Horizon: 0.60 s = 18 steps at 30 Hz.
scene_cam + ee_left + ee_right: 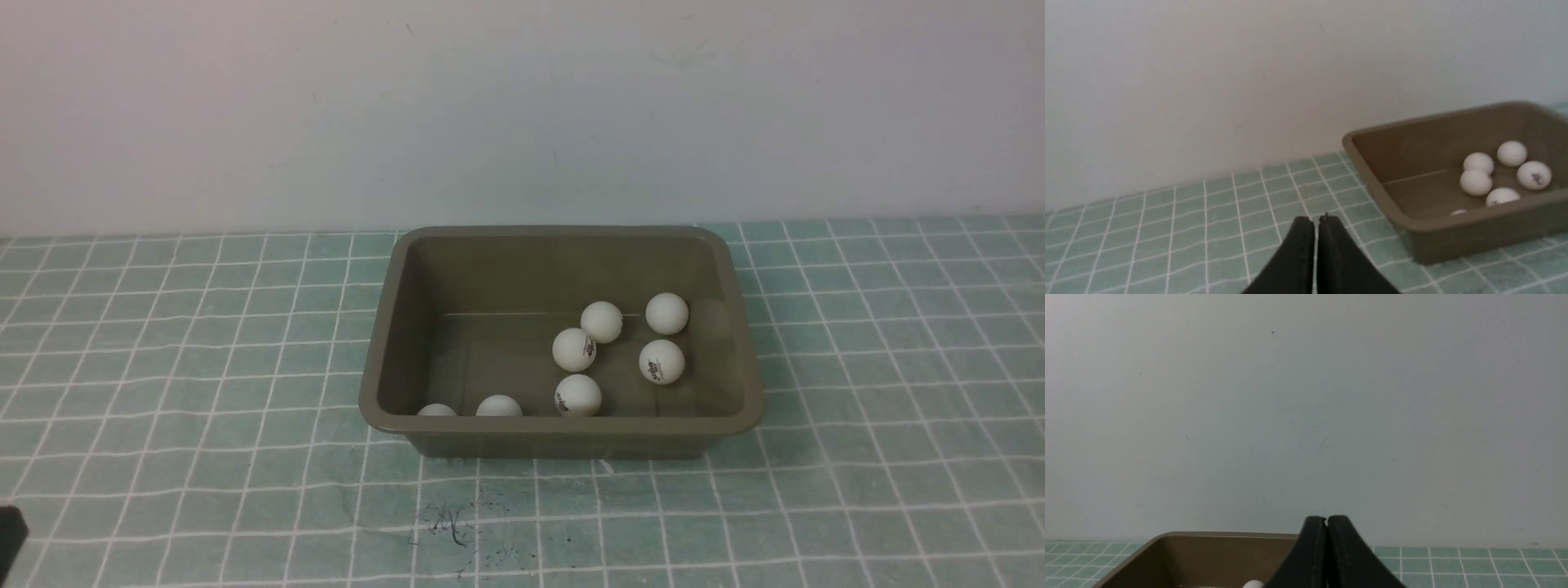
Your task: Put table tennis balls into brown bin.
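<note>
- The brown bin (562, 426) sat in the middle of the green tiled table (180, 359), close to the pale wall (522, 106).
- It was a big olive-brown tub with round corners, a rolled rim and shiny sloping sides.
- Seven table tennis balls (574, 349) lay inside it, all small and white.
- Seen from the front, with the bin's middle as the middle of a clock, two balls sat side by side near the far wall at about 1 o'clock.
- Two more lay just in front of those, around 3 o'clock, and both had a small dark mark printed on them.
- One ball with a mark rested by the near wall at about 6 o'clock.
- Two balls were half hidden behind the near rim at about 7 o'clock.
- The left gripper (1316, 222) was off to the bin's 9 o'clock side, held above the tiles and touching nothing.
- Its black fingers (1300, 253) were pressed tight together and held nothing.
- The right gripper (1327, 522) was raised near the bin and pointed at the wall.
- Its fingers (1345, 555) were pressed together too, and empty.
</note>
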Tool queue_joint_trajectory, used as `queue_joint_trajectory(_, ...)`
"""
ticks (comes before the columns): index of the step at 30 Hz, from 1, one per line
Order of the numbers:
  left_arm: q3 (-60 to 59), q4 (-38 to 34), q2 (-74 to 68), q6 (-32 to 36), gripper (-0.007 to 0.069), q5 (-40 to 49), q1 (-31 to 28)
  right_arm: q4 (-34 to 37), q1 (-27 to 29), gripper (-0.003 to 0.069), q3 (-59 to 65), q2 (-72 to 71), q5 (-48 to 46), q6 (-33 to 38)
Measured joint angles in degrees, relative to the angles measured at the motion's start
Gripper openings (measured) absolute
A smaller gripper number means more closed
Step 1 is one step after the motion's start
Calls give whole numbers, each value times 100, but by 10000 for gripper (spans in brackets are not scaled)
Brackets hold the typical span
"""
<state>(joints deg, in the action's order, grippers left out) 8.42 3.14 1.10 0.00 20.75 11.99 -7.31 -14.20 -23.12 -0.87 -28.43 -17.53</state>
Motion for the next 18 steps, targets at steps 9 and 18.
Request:
queue_joint_trajectory(9,-999,-314,-5,200,-3,-466,-1125,0,0,-15,0,0,-2,0)
queue_joint_trajectory(18,-999,-314,-5,202,-3,27,-1203,0,0,-15,0,0,-2,0)
